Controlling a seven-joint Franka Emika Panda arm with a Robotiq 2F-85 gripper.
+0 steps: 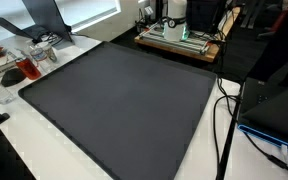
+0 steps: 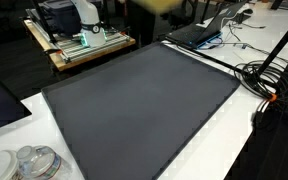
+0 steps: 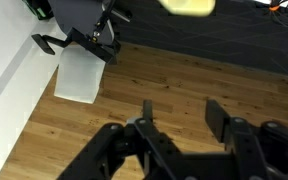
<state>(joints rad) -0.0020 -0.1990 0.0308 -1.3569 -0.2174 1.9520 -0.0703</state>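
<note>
Hand wide, nothing held

In the wrist view the black two-fingered hand (image 3: 184,118) shows its fingers apart, with a brown wooden floor (image 3: 184,75) behind. A blurred yellow object (image 3: 189,6) (too smeared to identify) sits at the top edge, apart from the hand. In an exterior view it shows above the dark grey rectangular mat (image 2: 144,105) on the white worktop (image 2: 234,140).

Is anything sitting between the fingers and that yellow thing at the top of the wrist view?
Nothing visible. In the wrist view the open gripper faces the blurred yellow thing, with only wooden floor and a dark area showing between them.
</note>
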